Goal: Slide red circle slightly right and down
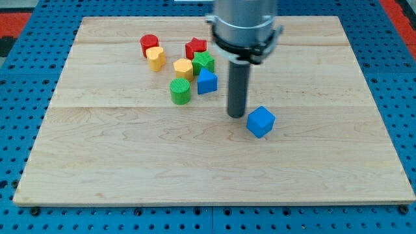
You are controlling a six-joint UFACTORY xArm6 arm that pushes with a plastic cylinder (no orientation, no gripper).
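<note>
The red circle [149, 44] sits near the view's top left of the wooden board [130, 169], touching a yellow heart-like block [155, 58] just below and right of it. My tip [235, 115] rests on the board well to the right and below the red circle, just left of a blue cube [260, 121]. Between the tip and the red circle lies a cluster: a red star [195, 47], a green star [203, 62], a yellow hexagon [183, 68], a blue triangle-like block [207, 81] and a green cylinder [181, 90].
The board lies on a blue perforated table [19, 97]. The arm's grey body [246, 23] hangs over the view's top centre and hides part of the board behind it.
</note>
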